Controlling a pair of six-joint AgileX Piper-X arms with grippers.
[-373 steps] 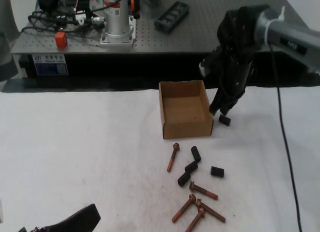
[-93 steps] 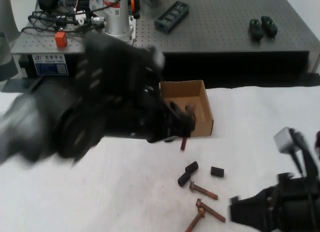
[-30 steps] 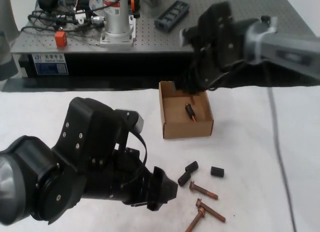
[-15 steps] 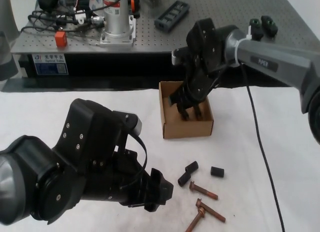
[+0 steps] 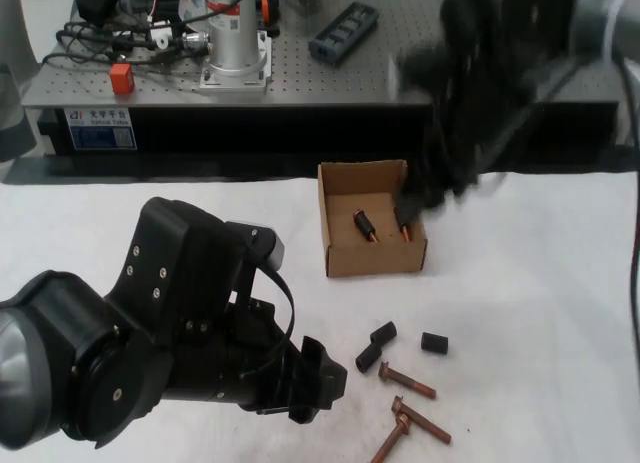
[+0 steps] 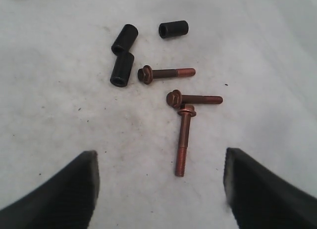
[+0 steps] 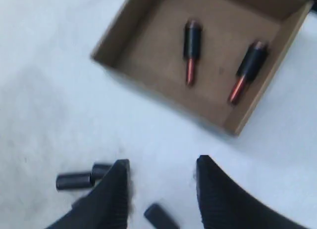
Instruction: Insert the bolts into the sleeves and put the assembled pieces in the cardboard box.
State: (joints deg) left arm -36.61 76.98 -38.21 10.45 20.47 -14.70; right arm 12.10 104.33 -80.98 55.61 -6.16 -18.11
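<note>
The cardboard box [image 5: 372, 258] holds two assembled pieces, each a copper bolt in a black sleeve [image 7: 191, 43] [image 7: 248, 68]. My right gripper [image 7: 163, 162] hangs open and empty above the cloth just outside the box; its arm [image 5: 470, 103] is a blur over the box's far right corner. Three loose bolts [image 6: 166, 73] [image 6: 194, 98] [image 6: 184, 140] and three loose sleeves [image 6: 125, 38] [image 6: 122, 68] [image 6: 173, 29] lie on the cloth. My left gripper [image 6: 161, 157] stands open and low, just short of the bolts, with nothing between its fingers.
White cloth [image 5: 150, 213] covers the bench. Behind it stands a perforated metal table [image 5: 400, 63] with cables, a metal post and a black tray. The left arm's bulky body [image 5: 150, 343] takes up the near left.
The right gripper has let go of a second assembled piece in the box and risen up and to the right out of it. The left arm has hardly moved.
</note>
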